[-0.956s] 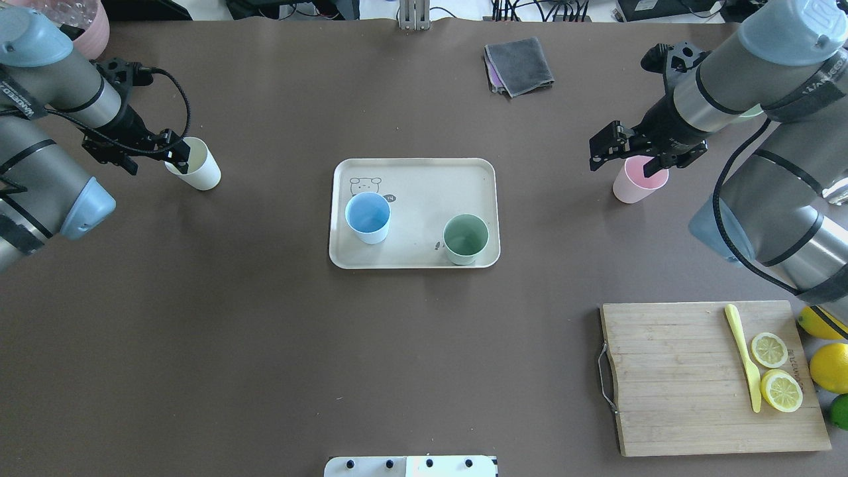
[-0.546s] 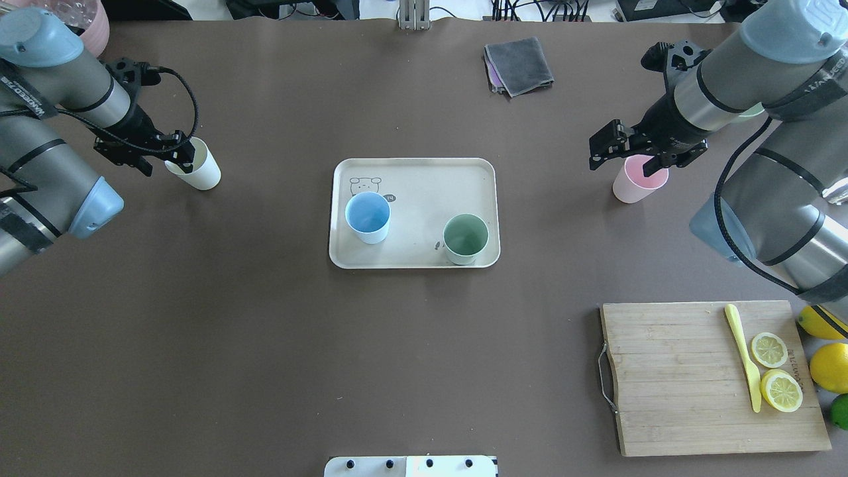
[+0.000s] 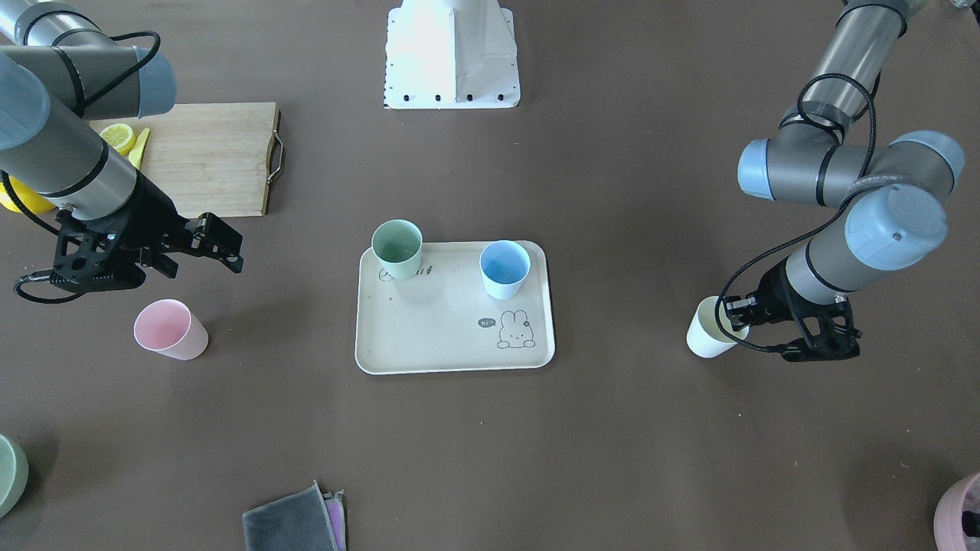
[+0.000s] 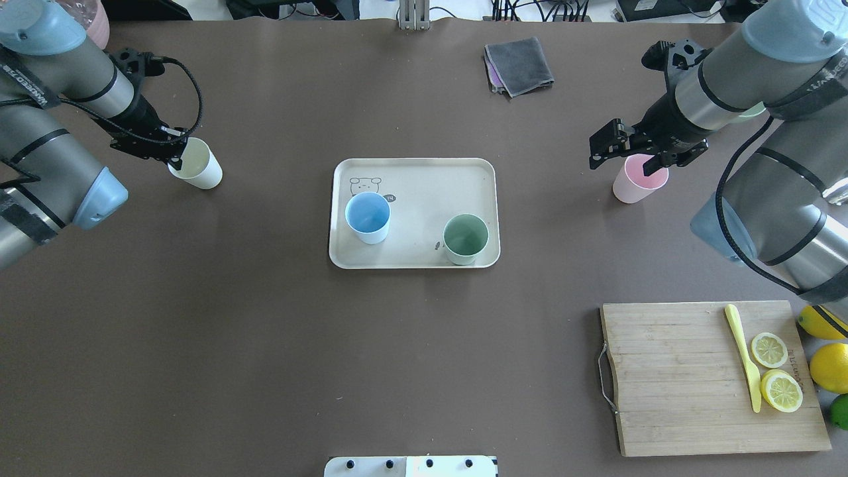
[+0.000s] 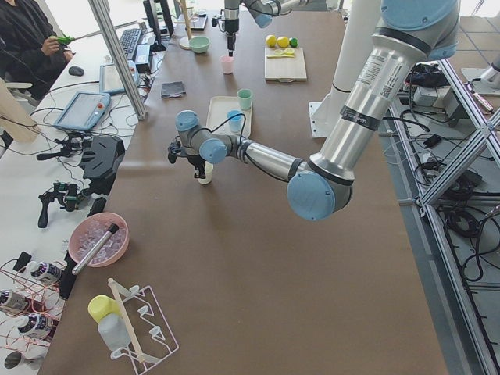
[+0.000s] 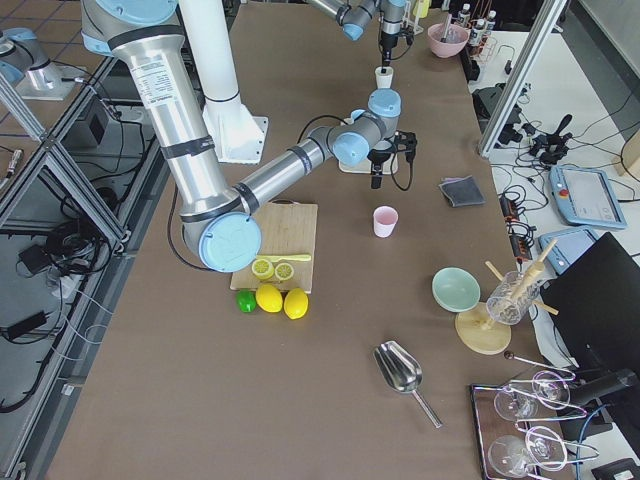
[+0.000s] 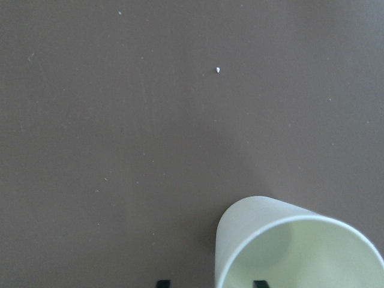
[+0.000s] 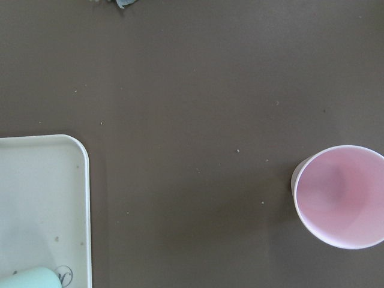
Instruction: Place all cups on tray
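Note:
The beige tray (image 4: 424, 175) lies mid-table with the blue cup (image 4: 368, 217) and the green cup (image 4: 466, 238) standing on it. The cream-yellow cup (image 4: 199, 169) stands on the table at the left. My left gripper (image 4: 175, 151) is closing and straddles its near wall; in the left wrist view one fingertip (image 7: 259, 282) is inside the cup (image 7: 294, 252) and the other is outside. The pink cup (image 4: 637, 177) stands on the table at the right. My right gripper (image 4: 598, 151) is open and empty, hovering above and beside it toward the tray. The right wrist view shows the pink cup (image 8: 339, 195) and a tray corner (image 8: 42, 198).
A wooden cutting board (image 4: 712, 377) with lemon slices and a yellow knife lies front right, with whole lemons at the board's edge. A folded grey cloth (image 4: 519, 65) lies at the back. A mauve pot (image 4: 93, 30) sits far left and a green dish (image 3: 9, 473) far right.
My left gripper has shifted to the right and settled over the cream-yellow cup's rim. The right arm has barely moved.

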